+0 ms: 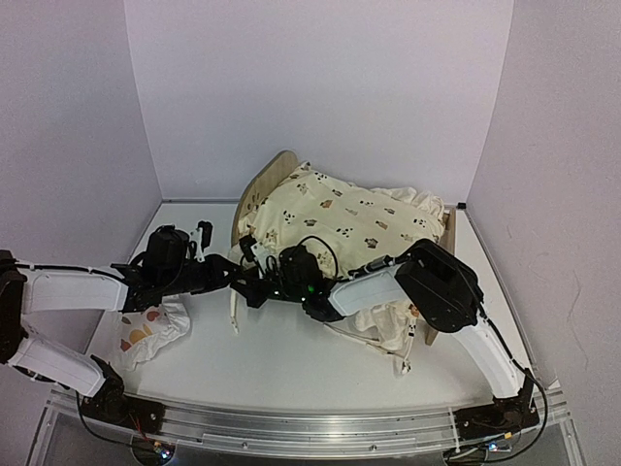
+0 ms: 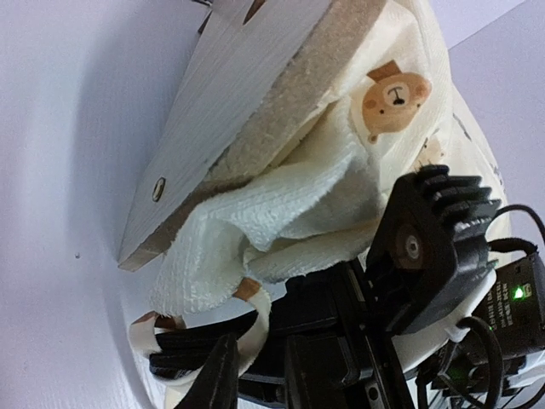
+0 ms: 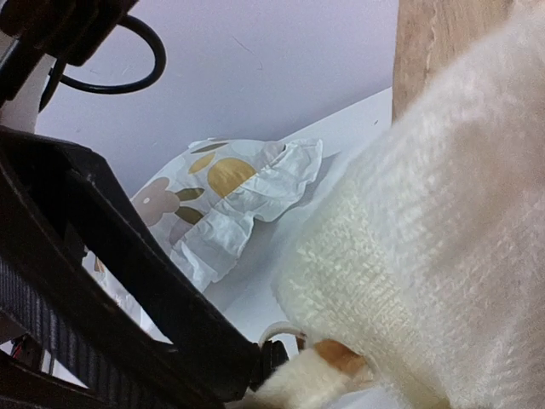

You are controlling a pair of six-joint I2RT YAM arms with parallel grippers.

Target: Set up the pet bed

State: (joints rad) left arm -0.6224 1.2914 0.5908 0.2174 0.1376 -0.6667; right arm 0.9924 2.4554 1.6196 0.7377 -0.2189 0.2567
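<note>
While both grippers are crowding the 8 o'clock corner of the light-wood pet bed [image 1: 257, 189], sitting at 1 o'clock on the table [image 1: 291, 359], right gripper [image 1: 260, 272] is clamping shut; left gripper [image 1: 233, 279]: opening. Cream ruffled animal-print cushion [image 1: 340, 214] is sagging at 5 o'clock; tugging is risking dragging it off.

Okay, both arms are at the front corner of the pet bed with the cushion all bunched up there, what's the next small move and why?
Likely close the left gripper on the cushion's corner tie strap, then open the right. The cushion drapes over the near side instead of lying flat, and the right gripper is shut at that corner with the left gripper alongside.
</note>
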